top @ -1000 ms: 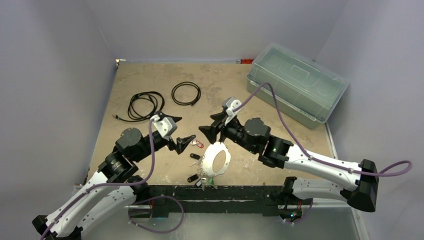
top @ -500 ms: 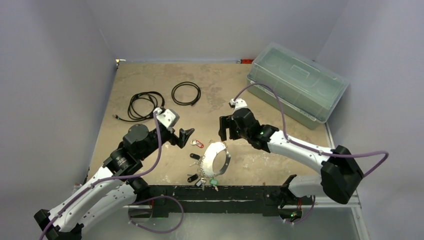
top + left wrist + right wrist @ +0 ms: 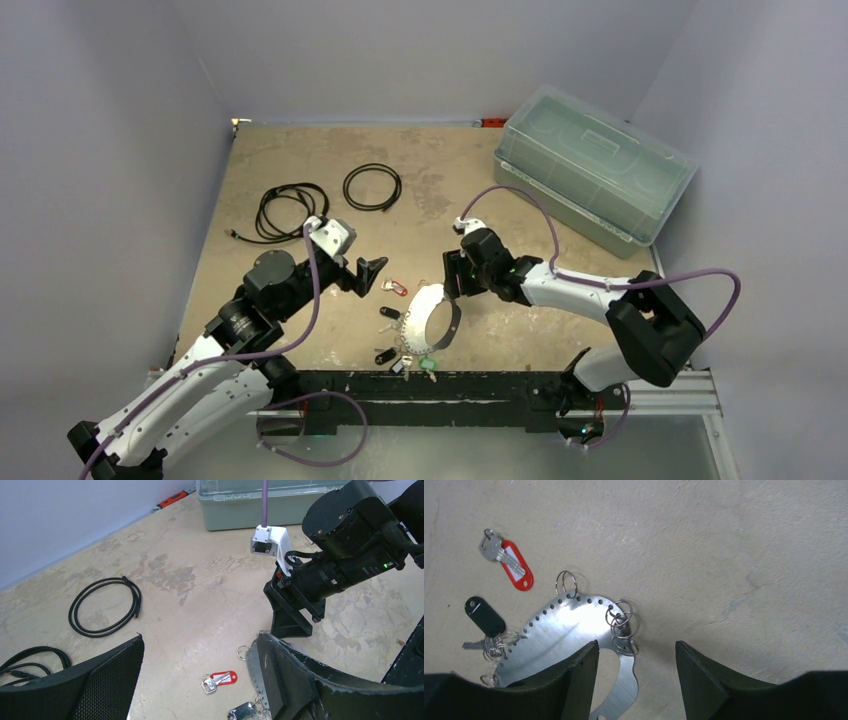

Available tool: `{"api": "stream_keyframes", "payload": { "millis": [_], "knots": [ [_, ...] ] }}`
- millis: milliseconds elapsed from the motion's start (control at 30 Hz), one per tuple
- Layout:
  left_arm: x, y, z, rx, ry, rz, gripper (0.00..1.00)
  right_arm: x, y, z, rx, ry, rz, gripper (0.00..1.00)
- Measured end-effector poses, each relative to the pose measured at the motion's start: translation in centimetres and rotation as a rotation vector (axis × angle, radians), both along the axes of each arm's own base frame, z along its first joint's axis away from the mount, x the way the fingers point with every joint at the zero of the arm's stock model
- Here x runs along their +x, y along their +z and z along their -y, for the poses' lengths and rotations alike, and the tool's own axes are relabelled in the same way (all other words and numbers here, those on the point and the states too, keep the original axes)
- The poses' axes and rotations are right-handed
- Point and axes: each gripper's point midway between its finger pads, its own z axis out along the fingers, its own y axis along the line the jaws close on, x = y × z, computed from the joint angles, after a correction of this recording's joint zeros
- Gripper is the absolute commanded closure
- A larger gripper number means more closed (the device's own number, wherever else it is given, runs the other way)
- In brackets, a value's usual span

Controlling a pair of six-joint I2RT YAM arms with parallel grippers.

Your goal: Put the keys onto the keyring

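The keyring (image 3: 432, 318) is a flat silver oval plate with holes along its edge; it lies near the table's front. It also shows in the right wrist view (image 3: 555, 630) and the left wrist view (image 3: 253, 666). A red-tagged key (image 3: 395, 288) (image 3: 220, 678) (image 3: 516, 569) lies loose to its left. Black-tagged keys (image 3: 389, 313) (image 3: 484, 616) and a green one (image 3: 428, 364) lie by the ring's left and front edge. My left gripper (image 3: 365, 268) (image 3: 200, 640) is open above the red key. My right gripper (image 3: 452, 280) (image 3: 636, 647) is open, pointing down, straddling the ring's far right rim.
A clear lidded plastic box (image 3: 595, 175) stands at the back right. Two black cable coils (image 3: 372, 186) (image 3: 285, 210) lie at the back left. Small split rings (image 3: 623, 622) hang on the ring's rim. Grey walls close the table on three sides.
My right gripper has turned downward and dropped onto the keyring's far rim. My left gripper drew back slightly to the left and has held still since.
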Motion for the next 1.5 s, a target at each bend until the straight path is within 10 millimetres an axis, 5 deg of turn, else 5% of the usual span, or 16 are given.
{"api": "stream_keyframes", "payload": {
  "millis": [933, 1100, 1200, 1500],
  "knots": [
    [-0.4, 0.2, 0.2, -0.008, -0.026, 0.006, 0.19, -1.0, -2.1, -1.4, 0.055, 0.089, -0.039, 0.72],
    [-0.5, 0.2, 0.2, -0.008, -0.027, 0.006, 0.19, -1.1, -2.2, -1.5, 0.067, 0.089, -0.041, 0.82],
    [-0.5, 0.2, 0.2, -0.007, -0.029, 0.005, 0.19, -1.2, -2.2, -1.5, 0.066, 0.089, -0.043, 1.0],
    [-0.7, 0.1, 0.4, -0.006, -0.04, 0.001, 0.22, -1.3, -2.0, -0.9, 0.048, 0.084, -0.041, 1.0]
  ]
}}
